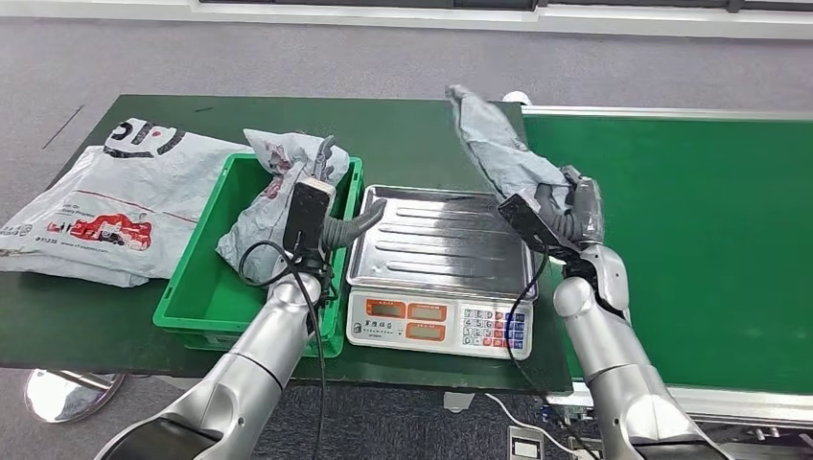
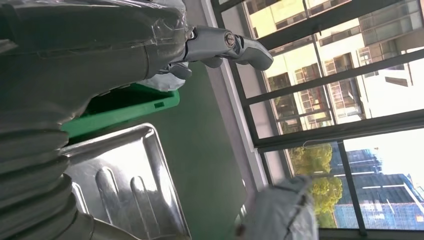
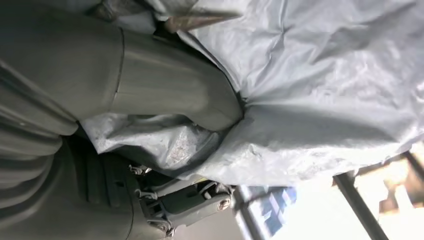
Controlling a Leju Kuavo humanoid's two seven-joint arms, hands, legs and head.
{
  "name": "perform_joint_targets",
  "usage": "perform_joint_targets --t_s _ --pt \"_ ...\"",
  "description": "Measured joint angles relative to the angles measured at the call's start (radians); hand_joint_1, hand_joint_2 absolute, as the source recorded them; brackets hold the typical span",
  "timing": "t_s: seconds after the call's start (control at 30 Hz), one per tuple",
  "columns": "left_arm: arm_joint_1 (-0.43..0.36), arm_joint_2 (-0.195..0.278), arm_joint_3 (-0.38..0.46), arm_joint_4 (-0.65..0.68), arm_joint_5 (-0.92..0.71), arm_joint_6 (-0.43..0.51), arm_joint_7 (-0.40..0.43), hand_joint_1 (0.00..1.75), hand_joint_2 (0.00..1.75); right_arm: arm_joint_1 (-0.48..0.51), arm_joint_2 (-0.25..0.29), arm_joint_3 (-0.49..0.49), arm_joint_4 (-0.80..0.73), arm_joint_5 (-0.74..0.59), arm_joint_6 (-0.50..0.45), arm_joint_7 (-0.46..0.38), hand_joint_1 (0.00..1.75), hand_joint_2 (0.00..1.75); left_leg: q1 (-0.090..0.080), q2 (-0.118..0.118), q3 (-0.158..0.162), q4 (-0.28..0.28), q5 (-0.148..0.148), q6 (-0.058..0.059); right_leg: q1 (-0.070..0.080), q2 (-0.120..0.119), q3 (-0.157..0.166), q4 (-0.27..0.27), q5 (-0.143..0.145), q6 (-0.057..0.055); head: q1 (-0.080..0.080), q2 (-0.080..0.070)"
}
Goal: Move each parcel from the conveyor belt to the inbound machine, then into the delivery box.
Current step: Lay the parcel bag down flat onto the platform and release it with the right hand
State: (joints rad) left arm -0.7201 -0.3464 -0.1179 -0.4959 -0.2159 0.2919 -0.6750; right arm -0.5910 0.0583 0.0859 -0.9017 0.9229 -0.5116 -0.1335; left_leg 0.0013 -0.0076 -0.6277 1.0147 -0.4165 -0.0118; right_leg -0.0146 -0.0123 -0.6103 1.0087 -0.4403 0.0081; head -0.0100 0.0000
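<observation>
My right hand (image 1: 568,213) grips a crumpled grey parcel (image 1: 497,144) and holds it up in the air at the scale's far right corner, beside the conveyor belt (image 1: 690,240). In the right wrist view the thumb (image 3: 165,85) presses into the grey parcel (image 3: 325,100). A second grey parcel (image 1: 273,192) lies in the green delivery box (image 1: 192,307). My left hand (image 1: 321,206) hovers over the box's right rim, its fingers spread beside that parcel and its thumb pointing over the scale (image 1: 436,249). The left wrist view shows an outstretched finger (image 2: 225,42) holding nothing.
A large white printed parcel (image 1: 105,196) lies on the dark green table left of the box. The scale's steel tray (image 2: 125,185) is bare. The conveyor belt runs along the right side. Windows (image 2: 325,75) stand beyond the table.
</observation>
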Motion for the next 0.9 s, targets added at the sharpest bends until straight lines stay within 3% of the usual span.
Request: perform_joint_targets --t_s 0.2,0.3,0.43,0.6,0.73,0.9 --pt "-0.001 0.001 0.000 0.000 -0.003 0.003 -0.004 0.00 1.75 0.024 0.007 0.169 -0.003 -0.042 0.267 0.057 1.75 1.75 0.000 0.001 0.000 0.000 -0.001 0.000 0.000 0.002 -0.001 0.000 0.000 0.000 0.000 0.000" --pt "-0.002 0.000 0.000 0.000 -0.003 0.002 -0.002 0.00 1.75 0.054 0.009 0.231 -0.021 -0.057 0.350 0.072 1.75 1.75 0.000 0.001 0.000 0.000 -0.001 0.000 0.000 0.001 -0.001 0.000 0.000 0.000 0.000 0.000" --pt "-0.006 0.001 0.000 0.000 -0.003 0.002 -0.003 0.00 1.75 0.074 0.010 0.287 -0.050 -0.060 0.436 0.079 0.43 1.75 0.000 0.002 0.000 0.000 -0.001 0.000 0.000 0.003 -0.001 0.000 0.000 0.000 0.000 0.000" --pt "-0.009 0.001 -0.001 0.000 -0.004 0.010 -0.007 0.00 1.75 0.080 0.009 0.322 -0.071 -0.083 0.500 0.060 0.42 1.75 0.000 0.005 0.002 0.000 -0.001 0.000 0.000 0.006 0.000 0.000 0.000 0.000 0.000 0.000" --pt "-0.010 0.001 -0.002 0.000 -0.005 0.013 -0.008 0.00 1.75 0.081 0.007 0.333 -0.076 -0.090 0.507 0.058 0.00 1.75 0.000 0.006 0.003 0.000 -0.001 0.000 0.000 0.007 0.000 0.000 0.001 0.000 0.000 0.000" --pt "-0.010 0.000 -0.003 0.000 -0.005 0.028 -0.014 0.00 1.75 0.081 0.005 0.336 -0.078 -0.107 0.492 0.057 0.00 1.75 0.000 0.006 0.003 0.000 -0.001 0.000 0.000 0.008 0.000 0.000 0.001 0.000 0.000 0.000"
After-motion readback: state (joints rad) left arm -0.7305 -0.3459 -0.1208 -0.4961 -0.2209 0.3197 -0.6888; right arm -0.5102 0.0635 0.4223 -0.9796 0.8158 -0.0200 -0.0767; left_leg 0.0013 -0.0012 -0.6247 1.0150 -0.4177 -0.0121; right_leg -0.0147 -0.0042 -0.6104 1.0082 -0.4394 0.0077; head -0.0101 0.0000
